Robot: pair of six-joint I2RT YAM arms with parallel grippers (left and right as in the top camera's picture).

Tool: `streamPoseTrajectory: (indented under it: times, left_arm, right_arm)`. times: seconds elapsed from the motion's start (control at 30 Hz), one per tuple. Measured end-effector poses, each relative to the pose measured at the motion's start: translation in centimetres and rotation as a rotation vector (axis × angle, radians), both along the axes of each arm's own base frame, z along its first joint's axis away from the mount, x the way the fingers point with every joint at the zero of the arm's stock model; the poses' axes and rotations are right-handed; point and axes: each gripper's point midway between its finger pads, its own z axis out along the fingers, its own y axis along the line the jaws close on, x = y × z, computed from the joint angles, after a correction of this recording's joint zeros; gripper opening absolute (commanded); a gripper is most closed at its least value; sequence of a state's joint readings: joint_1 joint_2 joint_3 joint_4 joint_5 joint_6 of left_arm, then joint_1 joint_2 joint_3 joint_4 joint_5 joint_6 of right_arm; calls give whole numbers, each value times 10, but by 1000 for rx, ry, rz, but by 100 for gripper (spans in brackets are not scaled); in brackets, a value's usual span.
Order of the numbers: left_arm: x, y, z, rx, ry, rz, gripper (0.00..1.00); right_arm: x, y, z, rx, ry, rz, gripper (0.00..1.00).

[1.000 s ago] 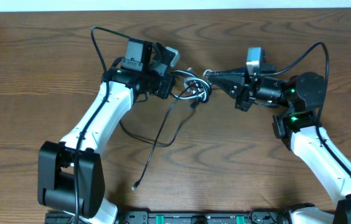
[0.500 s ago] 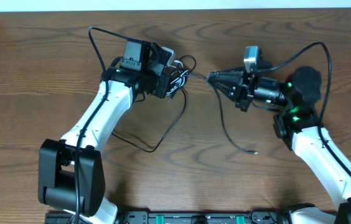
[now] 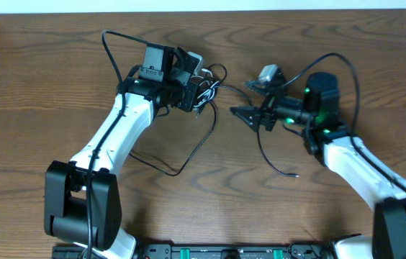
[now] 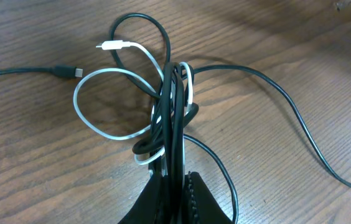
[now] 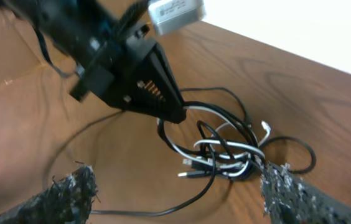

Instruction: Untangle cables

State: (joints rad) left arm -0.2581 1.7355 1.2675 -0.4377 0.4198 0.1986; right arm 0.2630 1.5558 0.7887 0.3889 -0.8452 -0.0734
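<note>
Hidden or poor:
- Overhead, the left gripper (image 3: 194, 92) covers most of the knot. Only a few loops stick out on its right side.
- The left wrist view cuts the jaws off at the bottom edge.
- The right wrist view is blurred, and its own fingers (image 5: 70, 193) show as smeared dark shapes in the two lower corners.

Cables (image 4: 172, 109):
- Thin black and white cords are wound into a tight bundle on the far middle of the tabletop (image 3: 30, 72).
- The left jaws are clenched on the near end of this bundle.
- A white cord (image 4: 91, 109) loops out to the left and ends in a small plug lying on the wood.
- One long black strand (image 3: 196, 147) trails from the knot toward the near side and curls back by the left arm.
- A loose black strand (image 3: 271, 155) runs out from under the right arm to a small plug end. It comes from the knot, but the arm hides part of it.

Right gripper (image 3: 239, 98): the jaws are released and spread wide with nothing between them, near the knot on its right.

Surroundings: the wood is dark brown with a strong grain, and a white wall (image 3: 203, 6) shows as a strip along the far edge.
</note>
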Motion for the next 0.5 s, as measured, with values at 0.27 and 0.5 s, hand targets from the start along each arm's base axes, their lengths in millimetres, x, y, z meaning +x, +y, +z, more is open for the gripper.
streamPoseTrajectory:
  times: [0.27, 0.5]
  left_arm:
    - [2, -1, 1, -12, 0, 17, 8]
    - [4, -1, 3, -22, -3, 29, 8]
  right_arm:
    - [25, 11, -62, -87, -20, -44, 86]
    - [39, 27, -86, -90, -101, -61, 85]
